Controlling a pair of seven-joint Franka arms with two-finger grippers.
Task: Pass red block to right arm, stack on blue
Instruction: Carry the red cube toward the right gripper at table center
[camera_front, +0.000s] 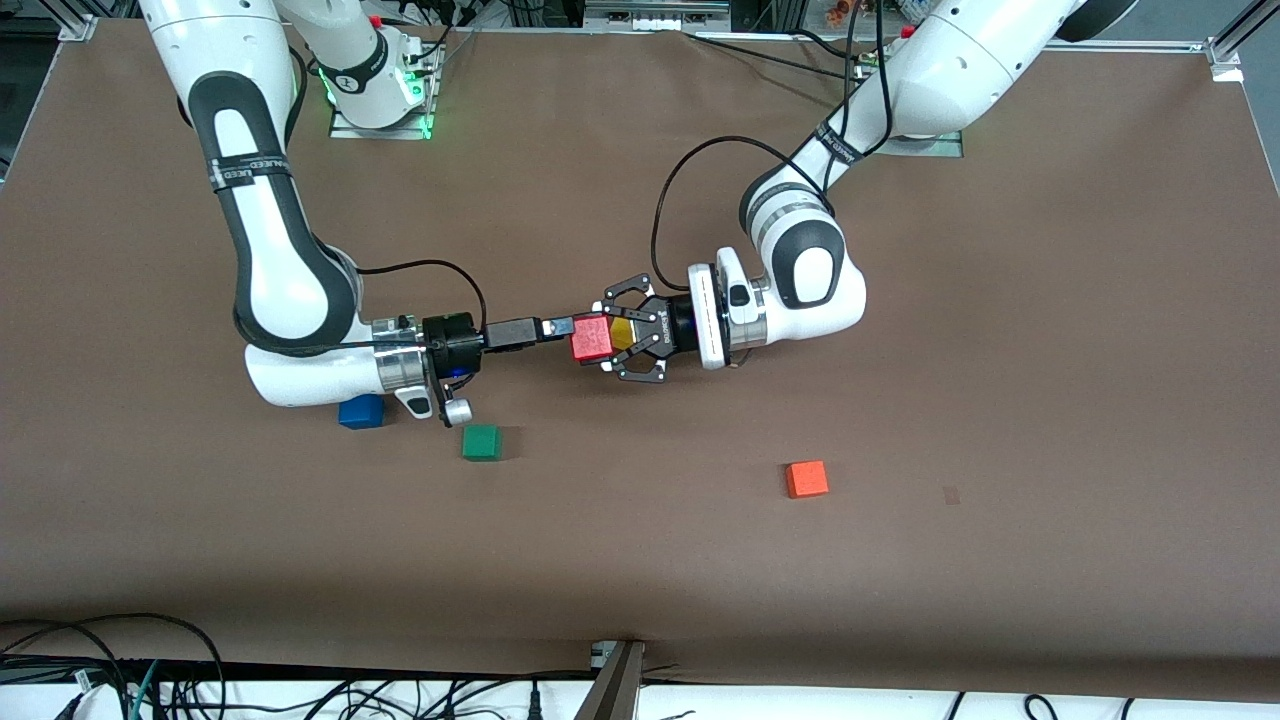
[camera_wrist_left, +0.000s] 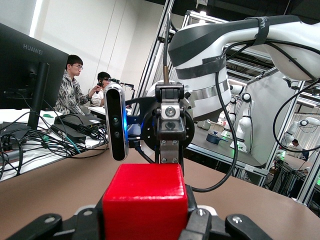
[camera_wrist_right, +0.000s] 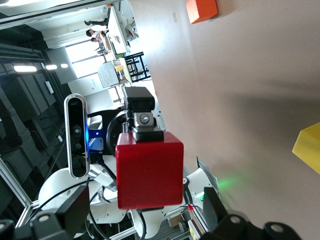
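Here's the handover, mid-table: the red block (camera_front: 591, 338) is up off the brown table cover (camera_front: 640, 560), caught between the two arms. The left gripper (camera_front: 608, 336), the wide black linkage claw, is clenched on it. In the left wrist view the red block (camera_wrist_left: 145, 200) sits snug between the claw's black fingers (camera_wrist_left: 85, 220), its face filling the lower middle of the picture.

The right gripper (camera_front: 562, 326) comes in level from the right arm's end and reaches for the block's other face, its open fingers not touching it. It has no grasp of its own yet. The left wrist view shows that right gripper (camera_wrist_left: 170, 150) straight above the block, with its wrist camera (camera_wrist_left: 115, 122) alongside.

Take the green cube (camera_front: 481, 442) as the marker. The blue block (camera_front: 361, 411) lies near it toward the right arm's end, slightly farther from the front camera and tucked against the right arm's wrist. The orange-red cube (camera_front: 806, 479) lies well apart from the green cube toward the left arm's end, slightly nearer the camera. The red block hangs roughly over the yellow cube
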